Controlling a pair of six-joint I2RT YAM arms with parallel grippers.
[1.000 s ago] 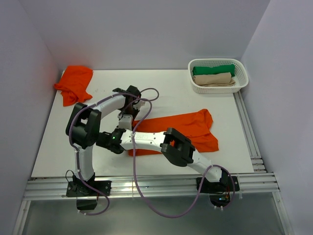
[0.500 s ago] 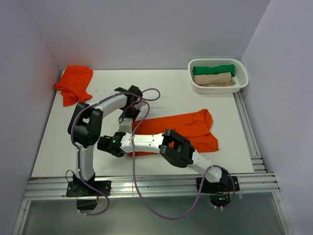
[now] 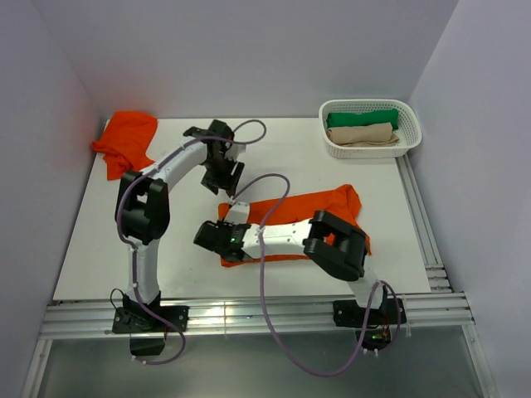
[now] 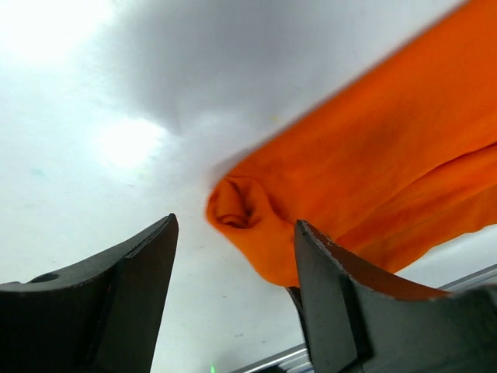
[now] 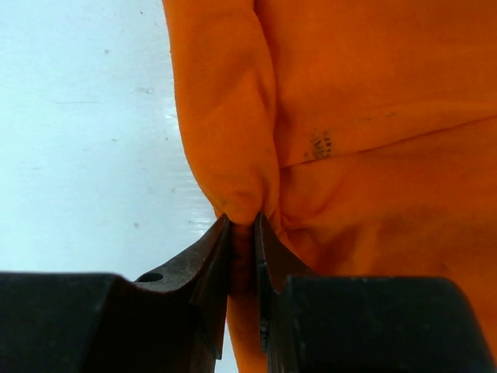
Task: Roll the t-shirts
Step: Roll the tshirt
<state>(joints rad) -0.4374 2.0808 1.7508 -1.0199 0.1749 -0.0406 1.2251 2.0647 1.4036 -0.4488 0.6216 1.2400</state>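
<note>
Partly arm-hidden orange t-shirt (image 3: 319, 211)

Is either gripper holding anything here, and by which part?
The right gripper pinches a rolled fold at the left end of the orange t-shirt. The left gripper is open above the cloth, holding nothing.

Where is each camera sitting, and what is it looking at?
Top external: above and behind the arms, looking down at the table, both arms, basket.
Left wrist: on the left arm, looking past its open left end effector at the t-shirt.
Right wrist: on the right arm; right end effector pinches a fold.
All three share the spread orange t-shirt.
</note>
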